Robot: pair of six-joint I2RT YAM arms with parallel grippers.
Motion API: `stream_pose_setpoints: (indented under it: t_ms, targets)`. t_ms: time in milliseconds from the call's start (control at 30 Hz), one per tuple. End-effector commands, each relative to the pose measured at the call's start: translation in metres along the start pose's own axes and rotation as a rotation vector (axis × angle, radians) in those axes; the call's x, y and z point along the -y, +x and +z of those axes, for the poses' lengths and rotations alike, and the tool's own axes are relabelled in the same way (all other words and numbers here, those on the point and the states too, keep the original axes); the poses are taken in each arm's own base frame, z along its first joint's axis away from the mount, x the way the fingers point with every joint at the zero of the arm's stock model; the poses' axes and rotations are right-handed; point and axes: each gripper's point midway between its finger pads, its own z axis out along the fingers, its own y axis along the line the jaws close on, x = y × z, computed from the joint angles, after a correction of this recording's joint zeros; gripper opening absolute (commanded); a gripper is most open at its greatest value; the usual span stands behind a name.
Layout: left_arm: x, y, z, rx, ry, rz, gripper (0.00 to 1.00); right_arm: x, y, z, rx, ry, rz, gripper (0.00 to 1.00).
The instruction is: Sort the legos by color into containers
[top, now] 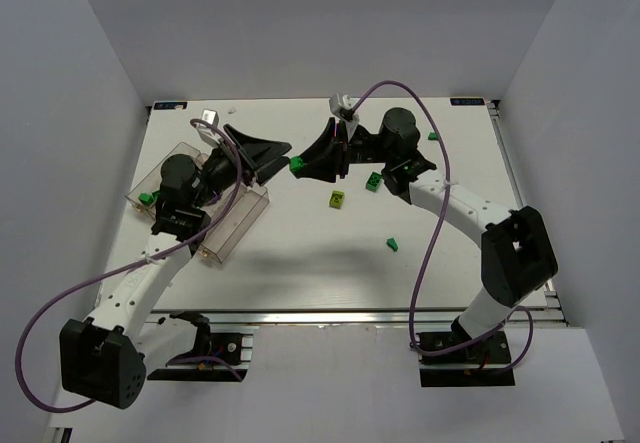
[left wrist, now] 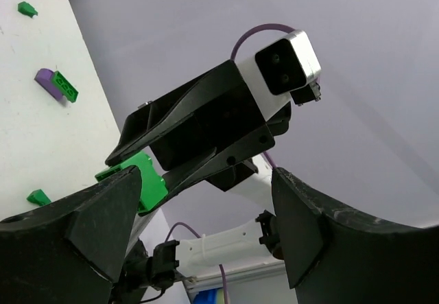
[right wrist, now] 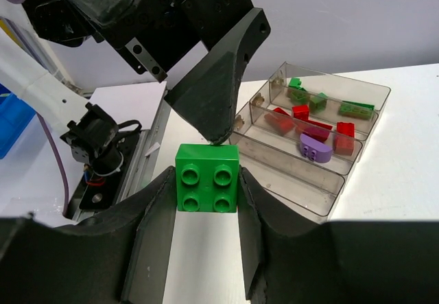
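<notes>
Plastic all round, matt against gloss.
Right tool (right wrist: 206, 194) here: fingers of matt black plastic, faintly grainy. Between them sits the green brick (right wrist: 207, 170), smooth moulded plastic with a soft sheen on its studs. Beyond the tool is the tray (right wrist: 357, 91), clear glossy plastic, thin walls catching the light, with shiny sorted bricks (right wrist: 315, 146) inside. Under the tool, the bench (right wrist: 405, 180) looks white, smooth and matt. Left tool (left wrist: 206, 225): the same dull black plastic, rough along the edges.
</notes>
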Motion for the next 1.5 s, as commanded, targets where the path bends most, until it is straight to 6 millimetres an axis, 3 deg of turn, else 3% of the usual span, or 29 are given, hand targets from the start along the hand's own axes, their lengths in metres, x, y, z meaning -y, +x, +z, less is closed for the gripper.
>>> stream_pose_setpoints:
  t_ms: [0, 267, 500, 700, 1100, 1467]
  targets:
    - [-0.005, 0.005, -0.007, 0.01, -0.032, -0.004, 0.86, -0.022, -0.048, -0.003, 0.075, -0.03, -0.148, 0.0]
    - [-0.01, 0.004, -0.005, 0.014, -0.041, -0.008, 0.86, -0.032, -0.046, -0.011, 0.037, -0.018, -0.219, 0.0]
    - [0.005, 0.007, -0.004, -0.011, 0.034, -0.026, 0.87, -0.04, -0.053, 0.004, 0.081, -0.034, -0.252, 0.0]
    - [0.018, 0.011, -0.009, -0.023, 0.079, -0.043, 0.87, -0.032, -0.052, 0.02, 0.098, -0.028, -0.252, 0.0]
    - [0.011, 0.019, -0.018, -0.029, 0.07, -0.074, 0.8, -0.01, -0.061, 0.029, 0.133, 0.041, -0.307, 0.0]
    - [0.006, 0.012, -0.009, -0.017, 0.065, -0.078, 0.67, -0.023, -0.047, 0.026, 0.106, 0.008, -0.321, 0.04]
